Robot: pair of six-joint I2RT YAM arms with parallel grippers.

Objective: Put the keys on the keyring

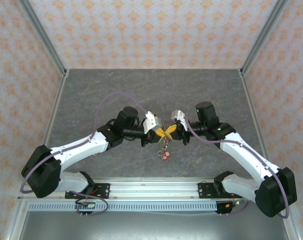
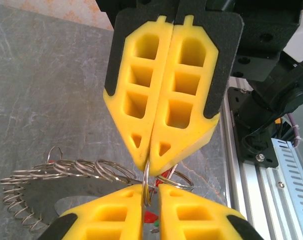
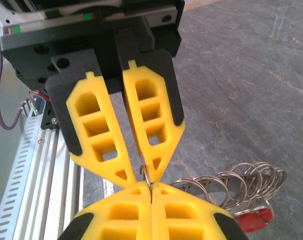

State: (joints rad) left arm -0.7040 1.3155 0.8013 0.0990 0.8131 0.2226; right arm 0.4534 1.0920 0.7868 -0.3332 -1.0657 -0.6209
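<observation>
**Asker:** How do your pincers stand?

**Me:** My right pincer (image 3: 151,186) is pressed fully closed, pad against pad. It has the keyring (image 3: 241,179) by one thin wire loop, which pokes out just past its tips. My left pincer (image 2: 150,191) meets it tip to tip from the other side. Its fingers (image 2: 191,215) are a narrow slit apart, and that same loop stands in the slit. Whether they press on the wire, I cannot tell.

**Asker:** Where is the keyring, then?

**Me:** It is held up between my two pincers, above the tabletop (image 1: 116,90). That spot is midway between the left and right edges and somewhat nearer the near edge than the far one. From the pinched loop, the rest of the keyring trails off to one side as a run of many wire coils, bending round in an arc.

**Asker:** And the keys?

**Me:** The keys (image 1: 165,155) hang in a small bunch just under the pincer tips. From above I see red heads at the bottom of the bunch. My right wrist camera catches one red head beneath the coils. How many keys there are, I cannot tell.

**Asker:** Do they touch the tabletop?

**Me:** I cannot tell.
</observation>
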